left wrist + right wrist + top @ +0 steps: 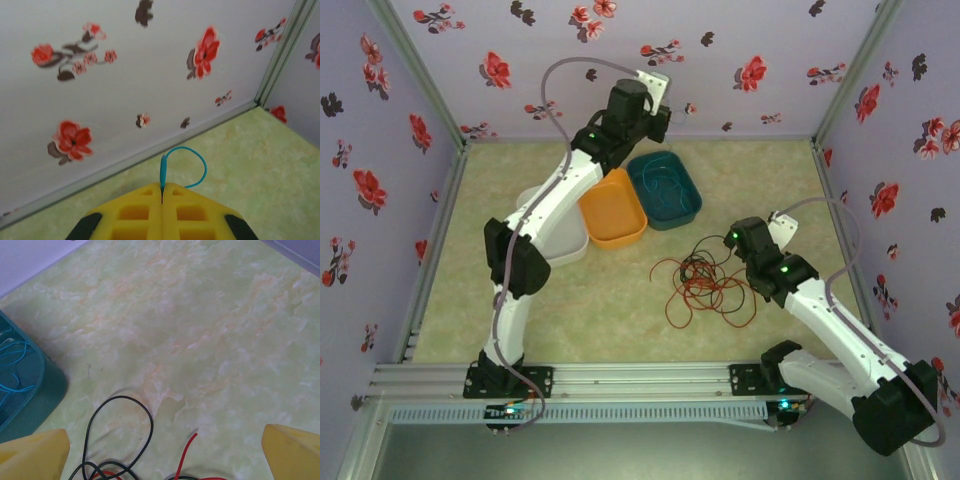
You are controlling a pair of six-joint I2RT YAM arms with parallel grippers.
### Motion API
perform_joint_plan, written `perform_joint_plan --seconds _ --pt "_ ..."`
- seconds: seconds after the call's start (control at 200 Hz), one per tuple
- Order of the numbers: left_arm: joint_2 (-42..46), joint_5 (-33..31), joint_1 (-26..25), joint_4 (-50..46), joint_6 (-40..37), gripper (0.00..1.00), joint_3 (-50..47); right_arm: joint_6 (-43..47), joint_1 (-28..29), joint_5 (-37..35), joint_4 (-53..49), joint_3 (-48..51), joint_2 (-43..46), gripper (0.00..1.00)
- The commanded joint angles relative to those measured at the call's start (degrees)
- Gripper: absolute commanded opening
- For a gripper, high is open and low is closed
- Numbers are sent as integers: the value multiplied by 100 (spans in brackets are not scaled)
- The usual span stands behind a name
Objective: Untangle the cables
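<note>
Teal cable [163, 170] is being pinched by its tip in the clenched left hand [162, 189] above the teal bin [694, 205] at twelve o'clock; any snag is likely pulling it free. Red cable [186, 455] and black cable [120, 397] are lying knotted on the table at four o'clock under the released right hand [161, 452], with the orange bin [615, 210] crowding nearby.

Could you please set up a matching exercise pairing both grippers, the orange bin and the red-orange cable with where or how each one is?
Things:
1. left gripper
2. right gripper
3. orange bin
4. red-orange cable

Places or states:
A. looped on the table, tangled with the black cable
B. shut on a blue-teal cable
C. between a white bin and a teal bin
D. open, over the table by the tangle

Pairs: 1-B, 2-D, 3-C, 4-A
</note>
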State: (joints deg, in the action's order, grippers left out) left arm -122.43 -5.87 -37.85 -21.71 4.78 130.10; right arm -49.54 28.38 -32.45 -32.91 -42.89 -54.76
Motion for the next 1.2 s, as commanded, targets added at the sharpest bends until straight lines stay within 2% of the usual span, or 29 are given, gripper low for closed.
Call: perform_joint_plan --seconds 0.0,0.365,0.715,0.865,0.955,1.02,1.195 --pt "-290 -96 57 -496 322 0 92 -38 -41 -7 -73 -111 -25 99" --pt "-1004 -104 78 -1154 682 0 339 -99 -36 -34 -128 -96 62 99" --pt "-1612 -29 159 -952 624 0 392 -94 -36 -26 -115 -87 77 99" --pt "-1781 81 198 -982 645 12 544 -92 -38 -37 -120 -105 65 99" --pt "-1836 120 216 -1028 657 33 629 -98 -34 -29 -122 -114 45 99" --pt "-1820 132 224 -1032 669 44 661 -100 -36 -18 -111 -115 32 99" --pt "-1695 124 234 -1053 656 60 728 -100 -35 -8 -111 -125 44 99"
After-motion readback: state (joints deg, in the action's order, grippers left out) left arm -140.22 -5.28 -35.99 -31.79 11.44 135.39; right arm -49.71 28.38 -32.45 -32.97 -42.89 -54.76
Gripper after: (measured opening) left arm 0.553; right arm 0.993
